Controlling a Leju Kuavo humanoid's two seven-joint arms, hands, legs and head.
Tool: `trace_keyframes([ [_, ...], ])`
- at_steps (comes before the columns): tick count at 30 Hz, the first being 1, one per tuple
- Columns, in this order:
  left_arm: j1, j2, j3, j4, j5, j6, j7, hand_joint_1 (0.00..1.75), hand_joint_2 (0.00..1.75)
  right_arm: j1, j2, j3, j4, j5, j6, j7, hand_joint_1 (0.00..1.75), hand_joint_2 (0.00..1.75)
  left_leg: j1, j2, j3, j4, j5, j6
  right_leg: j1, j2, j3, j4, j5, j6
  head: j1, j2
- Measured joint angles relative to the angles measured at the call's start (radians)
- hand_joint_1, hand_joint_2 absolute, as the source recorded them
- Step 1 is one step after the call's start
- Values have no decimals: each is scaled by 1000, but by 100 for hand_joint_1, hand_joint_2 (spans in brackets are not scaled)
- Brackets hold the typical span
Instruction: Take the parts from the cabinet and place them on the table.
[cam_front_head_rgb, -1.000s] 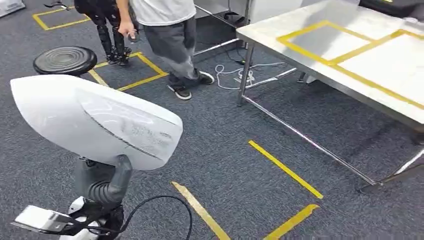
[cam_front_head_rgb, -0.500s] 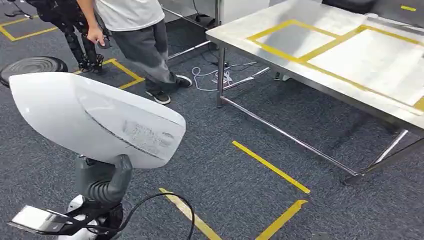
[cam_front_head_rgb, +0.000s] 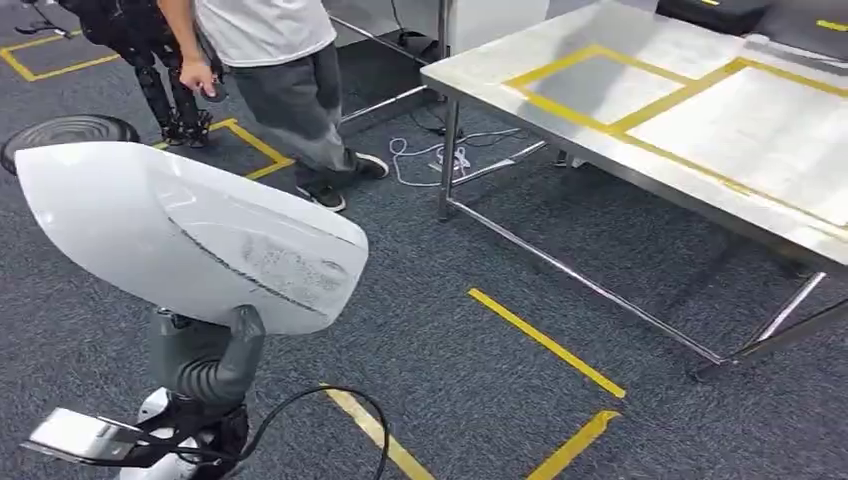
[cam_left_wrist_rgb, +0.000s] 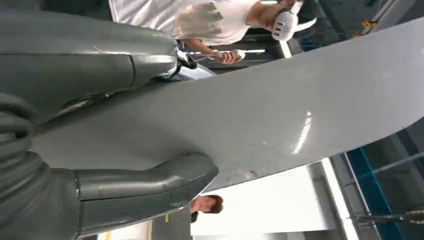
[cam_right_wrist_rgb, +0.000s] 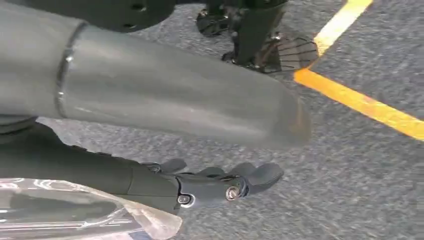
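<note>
The left hand (cam_front_head_rgb: 205, 355) grips a large white part (cam_front_head_rgb: 190, 235) from beneath, thumb (cam_left_wrist_rgb: 150, 180) pressed to its underside; the part's long axis runs across the robot's front, its tapered end toward the table (cam_front_head_rgb: 500, 60). The table lies ahead and to the right, well apart from the part, nearer the right arm's side. The right hand (cam_right_wrist_rgb: 215, 185) hangs over the carpet, fingers extended, holding nothing. The left hand's fingers are hidden behind the part, and the cabinet cannot be made out.
</note>
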Motion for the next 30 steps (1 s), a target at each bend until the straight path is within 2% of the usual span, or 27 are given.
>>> trace_keyframes([
  [1,1,0,0,0,0,0,0,175,175,3,1,0,0,0,1,0,0,0,1,1,5,0,-4,-7,4,2,5,-2,16,-9,-2,0],
  [2,2,1,0,1,0,0,0,175,175,8,1,-1,0,0,1,0,0,0,1,0,13,7,-1,-12,3,1,11,-2,14,-17,0,0],
  [4,1,2,0,1,0,0,0,175,175,7,2,-1,0,0,1,0,0,0,3,-1,-12,67,3,-17,-2,3,32,-9,10,-28,-3,0],
  [5,-1,2,0,1,0,0,0,175,175,5,2,-1,0,0,1,0,0,0,3,-1,-46,129,-1,-21,-2,3,39,-9,5,-36,-6,0],
  [6,0,2,0,1,0,0,0,175,175,4,3,-1,0,0,1,0,0,0,3,-1,-90,200,-22,-25,-2,4,45,-9,-1,-41,-5,0],
  [7,2,3,0,2,0,0,0,175,175,4,5,-1,0,0,1,0,0,0,3,-1,-137,269,-62,-27,0,5,54,-9,-9,-44,-5,0],
  [8,3,3,0,2,0,0,0,175,175,5,5,-1,0,0,1,0,0,0,3,-1,-173,313,-100,-27,1,7,63,-9,-17,-45,-5,0],
  [9,4,3,0,3,0,0,0,175,175,7,5,-1,0,0,1,0,0,0,2,-1,-193,323,-117,-25,3,9,74,-9,-26,-45,-5,0],
  [10,5,5,0,5,0,0,0,175,175,7,6,-1,0,0,1,0,0,0,2,-1,-196,298,-105,-21,4,12,89,-9,-36,-45,-5,0],
  [11,5,5,0,5,0,0,0,175,175,7,6,-1,0,0,1,0,0,0,0,-1,-185,245,-68,-16,6,15,102,-9,-45,-45,-6,0],
  [13,5,6,0,5,0,0,0,175,175,6,8,-1,0,0,1,0,0,0,-10,-2,-144,87,61,2,7,17,128,-10,-65,-42,-5,0],
  [14,6,7,-1,5,0,0,0,175,175,8,12,-1,1,0,1,0,0,0,-21,-4,-141,42,104,10,9,18,137,-6,-75,-38,-5,0],
  [15,7,8,-2,6,0,2,0,175,175,7,14,-1,1,0,3,1,0,0,-21,-8,-136,40,75,13,9,22,125,-10,-86,-27,-6,0],
  [16,9,9,-2,6,0,2,0,175,175,5,14,-1,1,0,4,5,0,0,-23,-8,-131,37,76,16,7,21,131,-21,-95,-20,-5,0],
  [17,9,8,-3,6,0,2,0,175,175,7,15,-1,2,0,5,5,0,0,-22,-10,-125,24,80,24,8,19,148,-1,-79,-11,-5,0],
  [18,8,8,-3,6,-1,2,0,175,175,7,15,-1,2,0,5,6,0,0,-19,-10,-106,20,79,32,9,19,159,-8,-79,-3,-4,0],
  [19,9,8,-3,6,-1,2,0,175,175,7,14,-1,2,1,5,7,0,0,-14,-9,-92,11,85,32,7,16,154,2,-93,1,-6,0],
  [20,9,8,-3,6,0,1,0,175,175,3,14,-1,2,1,5,8,0,0,-13,-8,-82,10,80,38,6,14,133,47,-96,4,1,0],
  [21,7,7,-3,6,0,-1,0,175,175,1,14,-1,2,0,5,11,0,0,-13,-8,-79,10,75,40,4,14,95,106,-101,7,5,0],
  [23,8,8,-3,8,-1,-5,0,175,175,4,14,-1,2,0,5,16,0,0,-14,-9,-68,10,57,40,-2,13,-9,243,-168,13,5,0],
  [24,9,8,-3,9,-1,-6,0,175,175,7,14,-2,2,0,5,17,0,0,-14,-10,-58,10,47,40,-4,13,-45,271,-193,20,5,0],
  [25,9,8,-3,11,-1,-6,0,175,175,10,14,-3,2,0,5,18,0,0,-13,-11,-45,10,35,39,-6,13,-60,258,-192,26,5,0],
  [26,9,8,-3,13,-1,-6,0,175,175,11,14,-4,2,0,5,18,0,0,-13,-12,-28,10,23,36,-10,13,-58,211,-163,26,5,0],
  [27,9,8,-3,14,-1,-6,0,175,175,11,14,-4,2,-1,5,19,0,0,-13,-12,-7,10,8,33,-12,12,-43,138,-111,28,5,0],
  [28,9,8,-3,16,-1,-6,0,175,175,12,14,-5,2,-2,7,20,0,0,-13,-10,9,10,-5,30,-13,10,-28,65,-41,28,5,0],
  [29,7,8,-3,18,0,-6,0,175,175,18,14,-6,2,-5,11,23,0,0,-13,-9,23,13,-19,25,-11,4,-29,29,34,18,3,0],
  [30,7,8,-3,21,0,-7,0,175,175,15,14,-6,3,-5,16,24,0,0,-14,-11,23,10,-24,18,-5,-4,-33,16,14,11,3,0],
])
